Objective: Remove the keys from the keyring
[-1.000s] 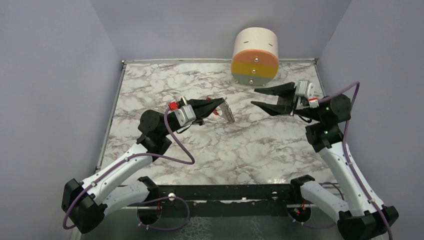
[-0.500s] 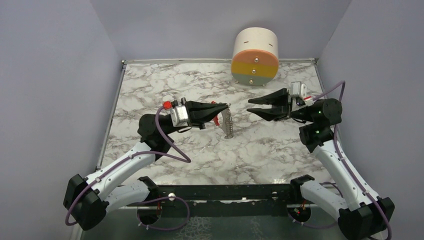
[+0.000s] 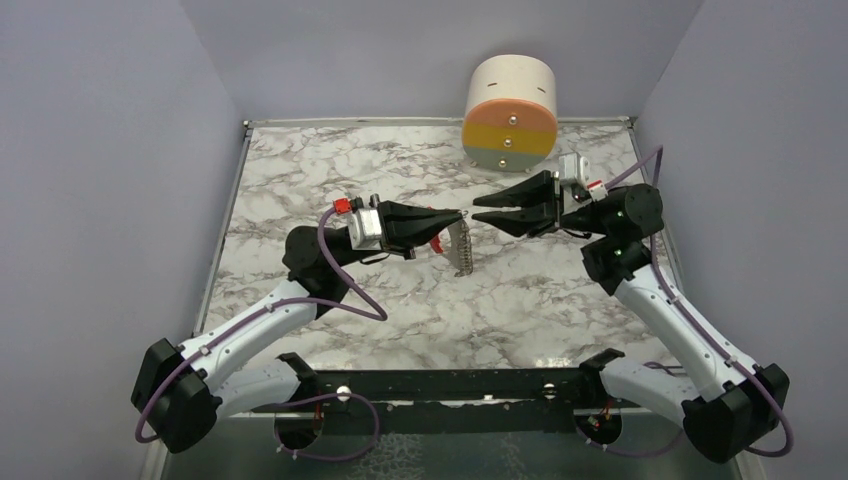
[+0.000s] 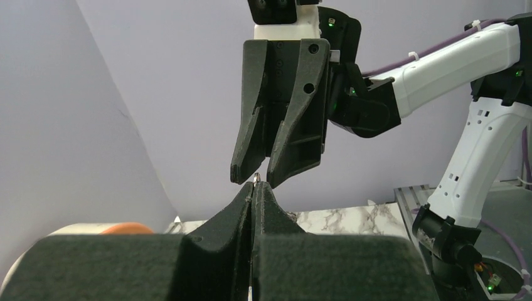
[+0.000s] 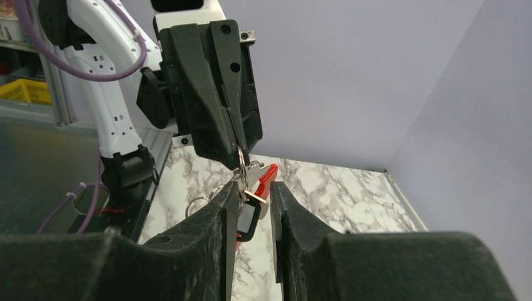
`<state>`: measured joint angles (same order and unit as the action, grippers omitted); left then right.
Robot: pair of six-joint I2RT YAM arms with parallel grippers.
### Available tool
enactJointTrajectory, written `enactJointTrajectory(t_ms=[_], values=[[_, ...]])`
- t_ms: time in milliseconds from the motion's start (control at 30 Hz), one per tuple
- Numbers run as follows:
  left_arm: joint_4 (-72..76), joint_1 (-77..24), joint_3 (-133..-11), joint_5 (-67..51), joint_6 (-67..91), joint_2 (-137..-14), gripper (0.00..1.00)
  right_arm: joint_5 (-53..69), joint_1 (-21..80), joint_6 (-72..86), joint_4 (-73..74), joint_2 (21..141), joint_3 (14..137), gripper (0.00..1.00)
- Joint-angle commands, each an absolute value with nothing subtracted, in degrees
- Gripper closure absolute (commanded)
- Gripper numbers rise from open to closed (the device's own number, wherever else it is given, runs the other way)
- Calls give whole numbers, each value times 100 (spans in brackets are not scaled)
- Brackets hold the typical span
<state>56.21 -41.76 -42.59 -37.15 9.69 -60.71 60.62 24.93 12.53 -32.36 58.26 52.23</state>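
Note:
My left gripper [image 3: 460, 214] is shut on the thin metal keyring [image 5: 241, 160] and holds it above the table. The keys hang under it: a red plastic-headed piece [image 3: 437, 243] and a silvery jagged strip [image 3: 461, 250]. In the right wrist view the red key [image 5: 268, 175], a black fob [image 5: 248, 219] and a loose wire ring [image 5: 196, 204] dangle below the left gripper [image 5: 238, 149]. My right gripper [image 3: 478, 209] is open, tip to tip with the left. Its fingers [image 5: 226, 210] stand just right of the hanging bunch. The left wrist view shows a metal glint [image 4: 257, 179] at my shut left fingertips [image 4: 246, 194].
A cream cylinder [image 3: 509, 113] with an orange, yellow and grey face lies at the back of the marble table [image 3: 300, 170]. Lilac walls close in the left, right and back sides. Both arm bases sit on the dark rail [image 3: 450, 385] at the near edge.
My right gripper has moved left until its open tips meet the left gripper's tips. My left gripper has edged right and levelled out, still holding the bunch.

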Motion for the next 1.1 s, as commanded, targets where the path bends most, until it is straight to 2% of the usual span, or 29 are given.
enactJointTrajectory(t_ms=[0, 200, 333, 433, 533, 633, 733, 833, 967, 1067], values=[[6013, -4242, -4279, -3817, 996, -6118, 100, 5713, 2745, 983, -2977, 5939, 5537, 75], [6480, -4269, -4152, -3759, 1090, -6262, 100, 5666, 2909, 910, -2884, 6022, 5645, 77], [6666, -4289, -4127, -3734, 1159, -6315, 100, 5656, 2970, 809, -2765, 6063, 5682, 89], [6726, -4298, -4101, -3672, 1143, -6302, 100, 5651, 2993, 748, -2699, 6064, 5691, 91], [6774, -4313, -4088, -3624, 1109, -6300, 100, 5650, 3006, 710, -2626, 6072, 5714, 86], [6800, -4315, -4087, -3584, 1090, -6317, 100, 5634, 3023, 682, -2578, 6080, 5713, 76], [6828, -4324, -4102, -3594, 1107, -6352, 100, 5647, 3038, 656, -2543, 6095, 5717, 75], [6869, -4329, -4098, -3586, 1116, -6380, 100, 5687, 3062, 609, -2493, 6121, 5745, 83], [6899, -4333, -4079, -3502, 1067, -6374, 100, 5731, 3091, 539, -2443, 6151, 5761, 99], [6908, -4334, -4067, -3430, 1024, -6356, 100, 5678, 3114, 466, -2426, 6146, 5749, 99]])
